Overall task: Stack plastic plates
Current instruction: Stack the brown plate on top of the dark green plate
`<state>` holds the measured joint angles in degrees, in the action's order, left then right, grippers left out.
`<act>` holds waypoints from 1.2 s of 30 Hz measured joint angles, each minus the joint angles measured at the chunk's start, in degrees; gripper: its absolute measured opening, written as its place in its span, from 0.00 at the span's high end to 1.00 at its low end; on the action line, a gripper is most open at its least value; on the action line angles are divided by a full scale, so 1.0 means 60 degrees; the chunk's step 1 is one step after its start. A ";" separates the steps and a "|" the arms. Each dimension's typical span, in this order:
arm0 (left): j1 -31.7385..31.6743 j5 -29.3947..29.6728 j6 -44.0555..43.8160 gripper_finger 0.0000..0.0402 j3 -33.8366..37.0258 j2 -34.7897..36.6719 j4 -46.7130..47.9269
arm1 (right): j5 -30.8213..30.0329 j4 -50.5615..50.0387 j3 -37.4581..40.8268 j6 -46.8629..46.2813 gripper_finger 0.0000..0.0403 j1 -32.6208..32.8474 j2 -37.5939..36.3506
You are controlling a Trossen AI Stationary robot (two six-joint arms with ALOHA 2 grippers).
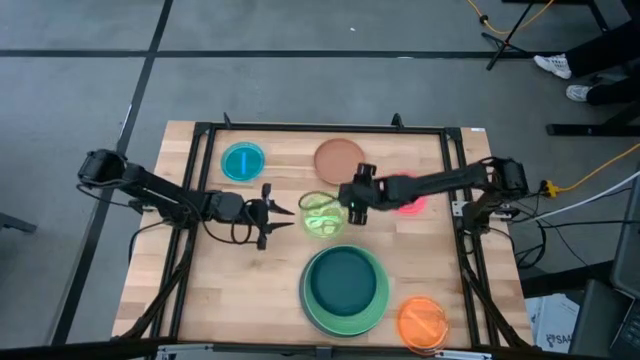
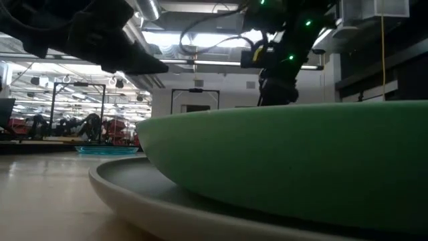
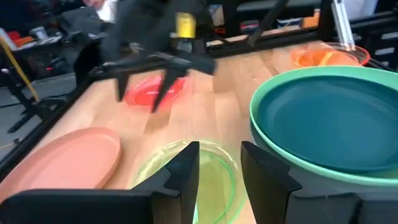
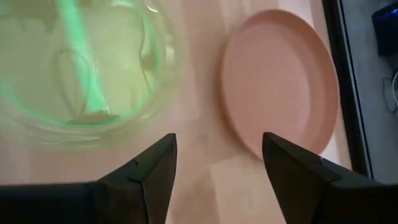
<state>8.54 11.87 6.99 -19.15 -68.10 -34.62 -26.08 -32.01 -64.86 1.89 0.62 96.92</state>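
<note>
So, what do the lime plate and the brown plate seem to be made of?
The lime plate looks like clear, glossy plastic: the wood shows through it and its rim glints. The brown plate looks like opaque, matte plastic, evenly coloured with no sharp reflections. Plastic is a guess from the look.

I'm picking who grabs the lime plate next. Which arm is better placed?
Probably right. The right gripper is open at the lime plate's edge, between it and the brown plate. The left gripper, also open, sits just short of the other side.
</note>
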 joint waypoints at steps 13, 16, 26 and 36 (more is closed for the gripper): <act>-0.2338 -0.3561 0.0493 0.72 0.0166 0.0000 -0.0764 | 0.1906 0.0854 -0.0004 0.0930 0.44 -0.1541 0.0000; -0.2660 -0.4116 0.0410 0.72 0.0169 0.0000 -0.0747 | 0.1949 0.0831 0.0036 0.0933 0.44 -0.1726 0.0000; -0.2536 -0.4403 0.0181 0.72 0.0184 -0.0007 0.0019 | 0.2359 0.1779 0.0827 0.1393 0.44 -0.2284 0.0318; -0.2455 -0.4064 0.0097 0.72 0.0180 -0.0007 0.0085 | 0.2666 0.2843 0.0827 0.2388 0.44 -0.2630 0.1337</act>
<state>-6.20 -12.51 7.57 -18.06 -68.14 -34.11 -10.08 -14.95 -59.90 16.21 -15.16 104.95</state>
